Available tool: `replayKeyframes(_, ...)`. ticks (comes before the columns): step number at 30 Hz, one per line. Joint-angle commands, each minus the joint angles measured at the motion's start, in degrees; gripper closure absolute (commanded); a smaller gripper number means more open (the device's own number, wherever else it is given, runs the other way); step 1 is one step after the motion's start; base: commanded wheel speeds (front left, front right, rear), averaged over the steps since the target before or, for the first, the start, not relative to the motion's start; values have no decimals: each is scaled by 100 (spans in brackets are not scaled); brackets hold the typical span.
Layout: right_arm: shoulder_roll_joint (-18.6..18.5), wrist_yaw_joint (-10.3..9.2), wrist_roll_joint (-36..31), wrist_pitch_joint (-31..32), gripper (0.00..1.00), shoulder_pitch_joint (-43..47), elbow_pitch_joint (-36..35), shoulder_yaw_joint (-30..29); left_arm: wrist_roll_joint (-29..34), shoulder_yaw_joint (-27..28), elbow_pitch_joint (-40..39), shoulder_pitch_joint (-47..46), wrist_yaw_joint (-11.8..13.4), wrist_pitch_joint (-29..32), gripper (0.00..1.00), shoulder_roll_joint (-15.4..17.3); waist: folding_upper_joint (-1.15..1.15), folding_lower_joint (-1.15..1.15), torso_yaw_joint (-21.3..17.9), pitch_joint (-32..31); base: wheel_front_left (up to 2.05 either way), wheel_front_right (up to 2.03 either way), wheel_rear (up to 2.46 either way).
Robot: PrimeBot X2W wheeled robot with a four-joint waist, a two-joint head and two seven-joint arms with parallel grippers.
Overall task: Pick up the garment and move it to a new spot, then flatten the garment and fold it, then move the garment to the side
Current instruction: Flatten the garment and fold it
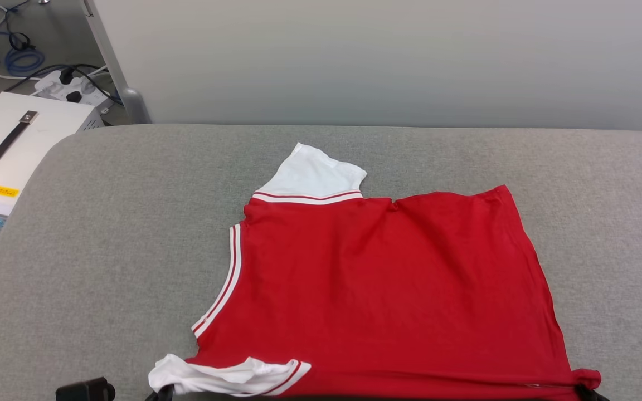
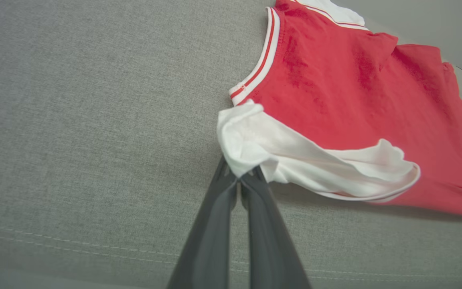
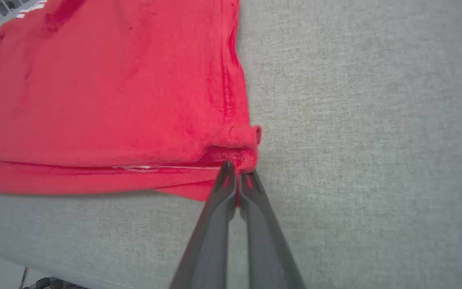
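The garment (image 1: 388,289) lies spread on the grey padded table (image 1: 103,234), red back side up, so its print is hidden. One white sleeve (image 1: 312,175) points away from me; the other white sleeve (image 2: 307,160) is bunched at the near left corner. My left gripper (image 2: 239,176) is shut on that near sleeve's edge. My right gripper (image 3: 237,172) is shut on the red hem corner (image 3: 251,140) at the near right. In the head view both grippers sit at the bottom edge, left gripper (image 1: 162,394) and right gripper (image 1: 585,392).
A white box with a black handle (image 1: 14,145) stands on the floor left of the table, with a power strip and cables (image 1: 70,83) behind it. A pale wall panel (image 1: 388,55) runs along the table's far side. Bare grey padding surrounds the garment.
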Motion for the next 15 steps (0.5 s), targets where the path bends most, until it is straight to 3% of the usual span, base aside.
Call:
replayKeyframes(1, 66, -55, -170, 163, 100, 177, -233, -297, -33, 121, -120, 43, 109, 23, 100, 142, 0, 1, -7, 30, 0, 0, 0)
replayKeyframes(7, 802, -55, -1101, 1139, 100, 241, -1622, -1210, 97, -87, -231, -653, -2, 253, 100, 173, 0, 1, -80, 385, 0, 0, 0)
replayKeyframes(15, 1146, -55, -1722, 1516, 100, -481, -1906, -1419, 291, -342, 421, -1930, -329, 145, 100, -60, 0, 1, -112, 937, 0, 0, 0)
